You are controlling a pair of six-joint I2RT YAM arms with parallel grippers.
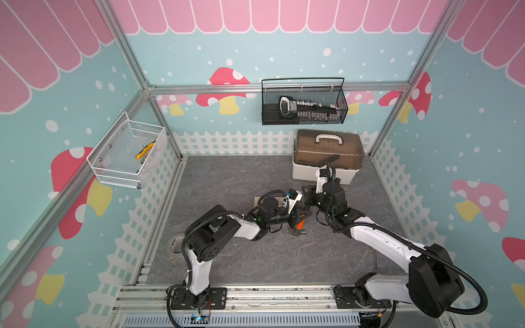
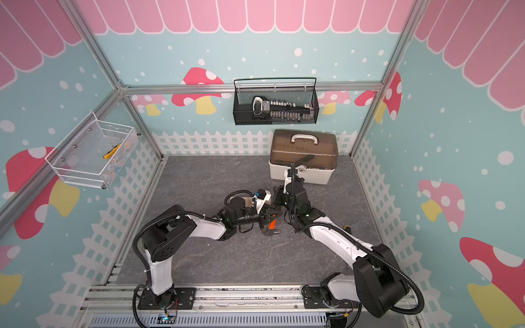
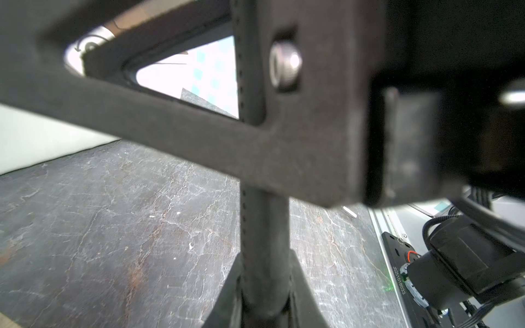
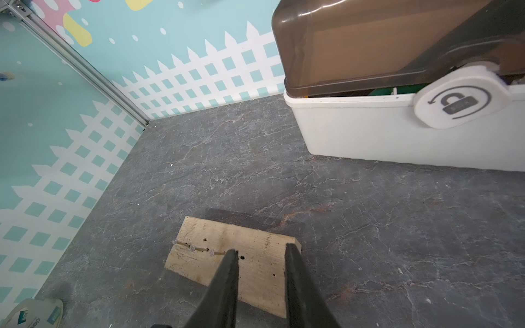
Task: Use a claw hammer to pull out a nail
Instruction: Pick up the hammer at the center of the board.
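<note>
The claw hammer hangs low over the grey floor in both top views, orange neck and steel head pointing towards the front. My left gripper is shut on its black handle, which runs up from between the jaws in the left wrist view. A wooden board lies on the floor with three nails standing in a row. My right gripper is closed on the upper part of the hammer's handle. In a top view the board is mostly hidden under my left wrist.
A white toolbox with a brown lid stands at the back right. A black mesh basket hangs on the back wall, a white wire basket on the left wall. A tape roll lies at the left. My right arm's dark body crosses close in the left wrist view.
</note>
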